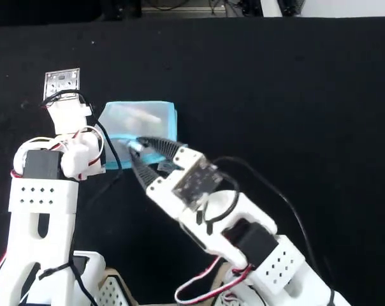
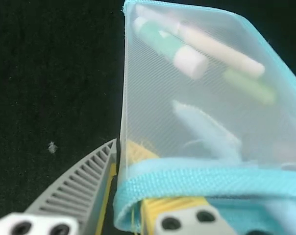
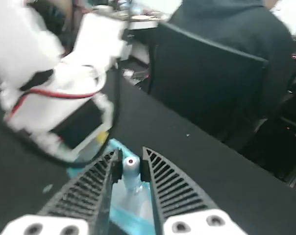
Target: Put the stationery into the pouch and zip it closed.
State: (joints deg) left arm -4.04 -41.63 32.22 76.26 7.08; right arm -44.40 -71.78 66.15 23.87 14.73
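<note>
Nearly there, perhaps: the light-blue translucent mesh pouch [image 1: 141, 121] lies on the left half of the black cloth-covered table [image 1: 294, 95], roughly halfway between its far and near edges. Pastel pens [image 2: 221, 51] and a green-and-white marker [image 2: 170, 46] are already inside. The left gripper [image 2: 119, 156] is clamped on the pouch's edge, with its grey finger outside the mesh and its yellow-padded finger showing through it. The right gripper [image 3: 131, 156] has its black ribbed jaws pinched on a pale pen-like item over the pouch's open mouth. The zip is still to be closed.

The risks lie in the two holds. The pen-like item is slim and sits right at the jaw tips (little margin there), so a knock against the pouch's edge could pop it free. Should the left hold slip off the thin mesh, the pouch would likely drag across the table with the item rather than take it in. A slack, bunched mouth could also block the item.
</note>
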